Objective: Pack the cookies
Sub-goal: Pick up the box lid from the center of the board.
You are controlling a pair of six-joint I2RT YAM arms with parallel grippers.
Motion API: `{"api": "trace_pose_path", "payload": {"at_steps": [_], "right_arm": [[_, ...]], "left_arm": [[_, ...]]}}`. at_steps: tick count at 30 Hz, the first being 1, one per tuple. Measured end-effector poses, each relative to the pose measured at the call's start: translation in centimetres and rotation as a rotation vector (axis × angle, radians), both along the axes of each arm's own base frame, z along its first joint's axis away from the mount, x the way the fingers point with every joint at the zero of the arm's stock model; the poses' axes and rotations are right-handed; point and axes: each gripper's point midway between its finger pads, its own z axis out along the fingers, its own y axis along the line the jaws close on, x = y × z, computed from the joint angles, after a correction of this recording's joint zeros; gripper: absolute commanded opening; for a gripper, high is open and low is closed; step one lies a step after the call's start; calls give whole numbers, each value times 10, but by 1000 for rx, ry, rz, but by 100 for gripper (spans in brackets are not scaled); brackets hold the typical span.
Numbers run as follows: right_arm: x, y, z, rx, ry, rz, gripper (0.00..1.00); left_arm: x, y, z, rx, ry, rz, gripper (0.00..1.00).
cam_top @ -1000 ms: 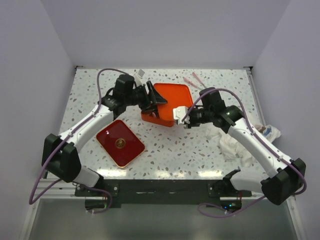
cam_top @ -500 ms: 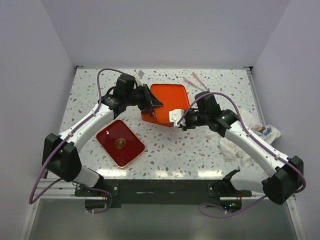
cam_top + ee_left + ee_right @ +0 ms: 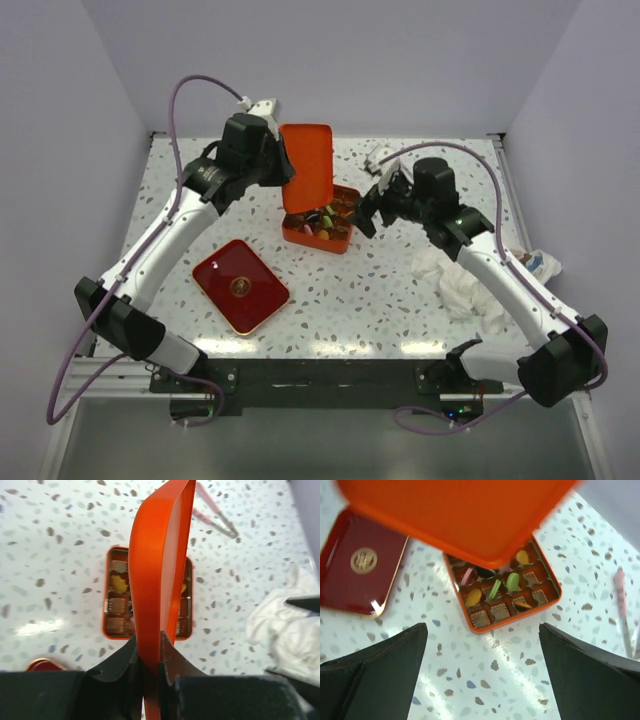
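Left gripper (image 3: 149,656) is shut tight on the edge of the orange lid (image 3: 161,565) and holds it upright above the orange tin (image 3: 338,243). I take it the lid is kept high and on edge so the tin's compartments are open to reach. The right gripper (image 3: 482,630) hangs just to the right of the tin with its fingers spread wide and nothing between them. Aimed at the tin as it is, it looks ready to go in.

A crumpled white cloth (image 3: 468,287) lies well to the tin's near right. A red box (image 3: 240,285) lies flat to its near left. Both are clear of the work. Pink tongs (image 3: 215,517) lie beyond the tin on its far right.

The cookies (image 3: 512,581) sit in the tin's compartments, some lying flat and some tipped on edge. The row nearest the right gripper looks unfilled, so I'd judge the packing only partly done.

From the left wrist the lid is seen edge-on and blocks the tin's middle strip, with only one yellow cookie clear. The right wrist looks under the lid and gives the colours: green, yellow, pink, orange and one dark. It also shows the red box's gold emblem. Only the overhead view shows both arms in full.
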Motion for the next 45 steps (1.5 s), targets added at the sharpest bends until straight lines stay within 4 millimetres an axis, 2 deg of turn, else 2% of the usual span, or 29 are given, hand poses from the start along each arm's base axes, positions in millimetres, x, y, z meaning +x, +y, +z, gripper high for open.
{"api": "trace_pose_path", "payload": {"at_steps": [3,6,10,13,18,20,23,26,29,33,40,45], "right_arm": [[33,-16,12,170,165,-169,88],[54,-13,9,319,356,-236,88],[50,10,-5,434,605,-224,87],[54,24,2,523,750,-213,86],[64,27,19,688,939,-223,86],[64,28,22,757,1025,-235,86],[59,32,18,820,1158,-273,88],[51,37,12,843,1278,-323,89],[44,46,9,845,1353,-360,90],[38,54,10,850,1414,-379,90],[34,55,14,875,1464,-405,85],[28,55,31,896,1445,-374,79]], "left_arm": [[-5,9,7,198,-124,-8,0],[-12,15,5,385,-206,-11,0],[-16,22,-7,643,-299,-37,0],[-22,31,-26,823,-368,-84,0],[-45,43,-47,1002,-502,-212,0],[-51,52,-43,1042,-577,-223,0],[-55,59,-27,1070,-712,-201,0],[-58,56,-13,1105,-827,-183,0],[-57,45,-7,1165,-905,-200,0],[-53,31,-6,1249,-954,-244,0],[-50,26,-1,1294,-990,-248,0],[-50,26,4,1288,-1004,-230,0]]}}
